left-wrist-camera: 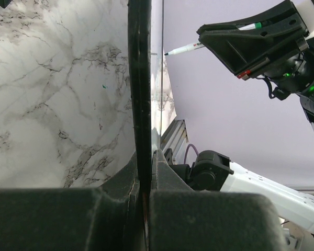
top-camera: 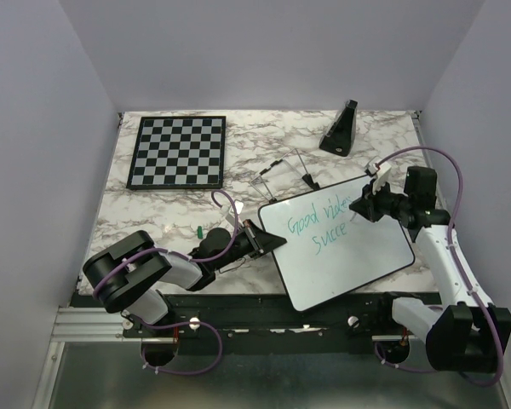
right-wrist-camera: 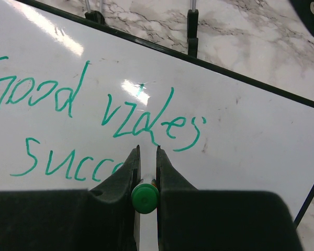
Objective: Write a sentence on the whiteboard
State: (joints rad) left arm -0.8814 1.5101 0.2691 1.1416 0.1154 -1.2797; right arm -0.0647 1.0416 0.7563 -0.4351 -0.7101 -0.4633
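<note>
Marker [right-wrist-camera: 145, 197] status: we see it clamped between the two fingers of the right gripper [right-wrist-camera: 146, 152]. The jaws are closed on its barrel and its green butt end faces the wrist camera. In the left wrist view its dark tip sits right at the board face, but we cannot confirm contact.

Position of the whiteboard [top-camera: 358, 260]: it sits on the right half of the marble table [top-camera: 153, 213], close to the front edge and rotated so that its long sides run diagonally. Its thin black rim and rounded corners are visible in the top view. Two black stand clips and their wire legs show at its far edge.

Left gripper [top-camera: 268, 241]: it is closed on the left edge of the whiteboard. The left wrist view shows the black rim edge-on, pinched between the two fingers.

Text on the board: the sentence [right-wrist-camera: 94, 104] is in green-teal marker. Line one reads "Good vides". Line two reads "Succe", and we cannot see past the right gripper's fingers, which cover the end of that line.

Other items:
- A black-and-white chessboard [top-camera: 177, 152] lies flat at the far left of the table, well apart from the whiteboard.
- A black wedge-shaped object [top-camera: 339, 129] stands near the far edge.
- A small green item [top-camera: 200, 231] lies on the marble beside the left arm.
</note>
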